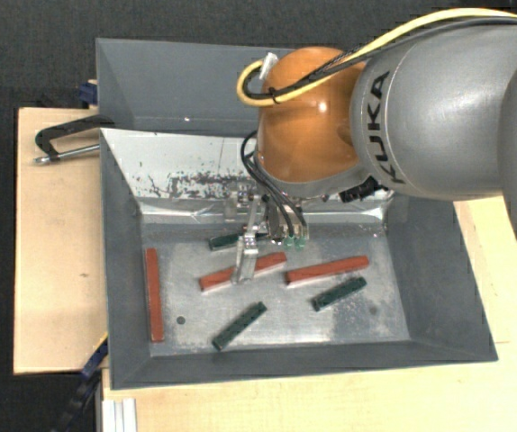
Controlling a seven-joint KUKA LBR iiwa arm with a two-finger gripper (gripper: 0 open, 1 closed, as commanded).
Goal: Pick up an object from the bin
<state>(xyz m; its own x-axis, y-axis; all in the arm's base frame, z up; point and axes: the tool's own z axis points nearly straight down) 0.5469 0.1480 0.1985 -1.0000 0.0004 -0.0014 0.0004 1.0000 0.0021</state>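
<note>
From here the red bar (215,281) under my gripper (244,273) looks matt. The bin floor (191,259) beside it is scuffed, dull metal, and the wrist cover (303,124) above is glossy, smooth orange.

Grey bin (120,268) holds three red bars (154,295) and perhaps three dark bars (239,325).

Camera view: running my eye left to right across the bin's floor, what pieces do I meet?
Red bar by the left wall → dark green bar near the front → red bar on the right.
</note>
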